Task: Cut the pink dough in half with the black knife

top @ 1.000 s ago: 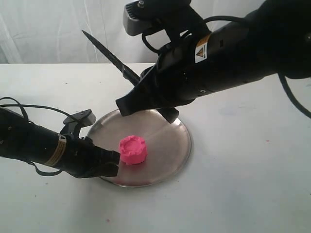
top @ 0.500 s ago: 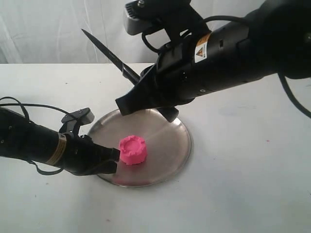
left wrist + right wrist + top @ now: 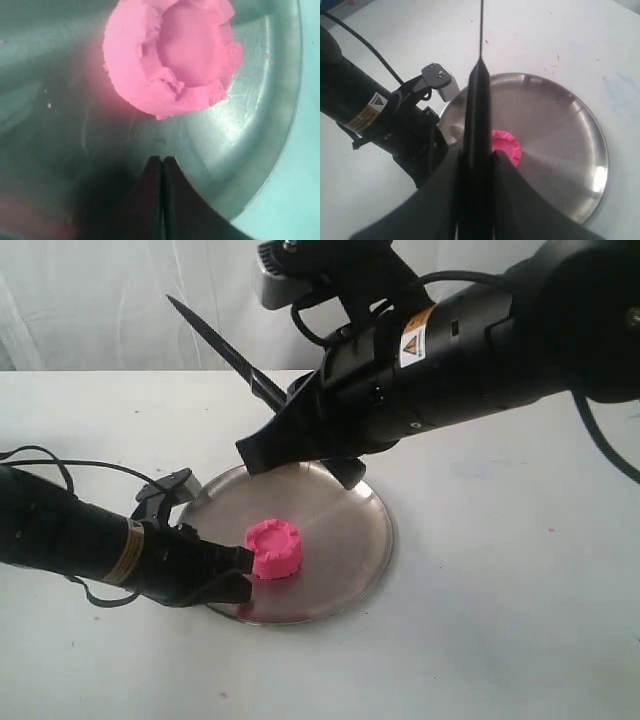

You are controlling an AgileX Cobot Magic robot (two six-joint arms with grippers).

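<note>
The pink dough is one round puck with a dimpled top, lying left of centre on the steel plate; it also shows close up as the pink dough. My left gripper is shut and empty, its tip right at the puck's left side above the plate; in the left wrist view the left gripper sits a short way off the dough. My right gripper is shut on the black knife, held high above the plate with the blade pointing up and left. The knife hides part of the dough.
The plate rests on a white table with a white curtain behind. A black cable trails from the left arm across the table's left side. Tiny pink crumbs dot the table at the right.
My left arm has slid a little right toward the puck. The right arm and knife have barely moved.
</note>
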